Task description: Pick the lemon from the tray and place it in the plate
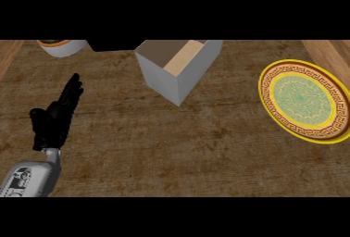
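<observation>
Lemon and tray appear nowhere in the frame. Filling it is the brown counter (171, 148), with the yellow patterned plate (304, 102) at right, a grey open box (179, 65) upper centre, and the left hand (54, 118) at left, fingers straight, released.

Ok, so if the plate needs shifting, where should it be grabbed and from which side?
Probably pinch the plate by its yellow rim at the lower left arc, coming in over the bare counter there. It is wide, shallow and handleless, so only the rim offers a hold, and its right edge runs out of view.
</observation>
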Action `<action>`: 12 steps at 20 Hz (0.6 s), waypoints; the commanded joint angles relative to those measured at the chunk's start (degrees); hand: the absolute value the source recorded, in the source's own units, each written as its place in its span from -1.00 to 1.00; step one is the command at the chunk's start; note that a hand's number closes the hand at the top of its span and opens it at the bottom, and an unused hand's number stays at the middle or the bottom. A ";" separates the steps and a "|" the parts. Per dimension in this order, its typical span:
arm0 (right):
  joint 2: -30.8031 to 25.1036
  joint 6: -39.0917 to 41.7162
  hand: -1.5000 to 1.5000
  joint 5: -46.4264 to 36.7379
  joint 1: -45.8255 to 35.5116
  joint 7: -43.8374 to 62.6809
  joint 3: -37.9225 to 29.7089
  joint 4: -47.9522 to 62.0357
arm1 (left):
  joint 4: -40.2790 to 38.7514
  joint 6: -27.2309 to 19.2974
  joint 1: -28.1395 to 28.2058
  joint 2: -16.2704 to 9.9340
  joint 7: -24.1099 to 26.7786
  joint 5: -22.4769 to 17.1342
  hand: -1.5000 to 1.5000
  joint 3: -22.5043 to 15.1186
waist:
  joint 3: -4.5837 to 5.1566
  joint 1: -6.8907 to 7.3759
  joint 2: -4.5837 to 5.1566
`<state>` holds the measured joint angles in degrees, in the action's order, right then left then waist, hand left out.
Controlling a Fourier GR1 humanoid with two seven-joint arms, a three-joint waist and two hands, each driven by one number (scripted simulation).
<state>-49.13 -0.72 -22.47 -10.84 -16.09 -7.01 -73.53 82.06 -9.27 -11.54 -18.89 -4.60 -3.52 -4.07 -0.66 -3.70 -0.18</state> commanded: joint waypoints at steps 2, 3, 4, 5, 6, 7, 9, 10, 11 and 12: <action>-5.92 6.50 1.00 10.89 -0.82 -21.53 -9.20 8.46 | 1.06 1.31 -0.54 0.66 -0.29 -0.44 0.00 -1.17 | 0.15 2.41 0.40; -6.25 7.97 1.00 11.69 -0.51 -25.58 -9.87 11.99 | -0.02 1.06 -1.21 0.87 0.37 0.13 0.00 -1.27 | 0.17 2.78 0.77; -7.34 10.73 1.00 12.85 -0.41 -29.05 -10.53 14.57 | -0.01 0.01 -1.25 2.46 0.44 1.33 0.00 -2.84 | 0.23 3.00 0.77; -7.85 12.48 1.00 12.95 -2.09 -31.11 -10.66 18.59 | -0.35 0.51 -3.15 1.90 -0.45 1.39 0.00 -2.58 | 0.31 4.01 0.89; -9.02 15.30 1.00 13.96 -1.74 -33.87 -11.48 21.24 | 0.75 1.97 -2.71 0.91 -1.79 0.31 0.00 -2.15 | 0.37 4.25 0.66; -9.81 18.28 1.00 13.34 -3.64 -33.86 -10.05 22.71 | -4.39 0.93 -4.60 2.44 1.49 1.26 0.00 -1.52 | 0.53 4.03 0.81; -8.62 18.23 1.00 10.19 -8.60 -34.12 -7.48 28.81 | 2.32 -1.02 -2.09 4.09 -1.74 3.47 0.00 -4.79 | 0.50 5.57 0.60; -8.01 18.21 1.00 8.58 -12.64 -34.01 -5.98 31.58 | -2.34 1.02 -4.95 3.53 -0.06 2.28 0.00 -3.10 | 0.53 5.61 0.84; -7.73 18.13 1.00 6.95 -14.55 -34.01 -4.93 34.50 | -0.40 1.47 -2.30 3.40 0.57 2.15 0.00 -3.51 | 0.52 6.16 0.83; -6.38 18.21 1.00 6.03 -16.81 -33.79 -3.85 34.99 | -0.54 0.26 -5.24 3.52 -2.55 3.63 0.00 -3.68 | 0.54 5.67 0.71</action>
<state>-56.31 15.09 -13.85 -20.59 -47.55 -13.35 -46.24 81.43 -8.58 -14.77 -15.98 -5.21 -1.40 -7.12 -0.20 1.22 0.52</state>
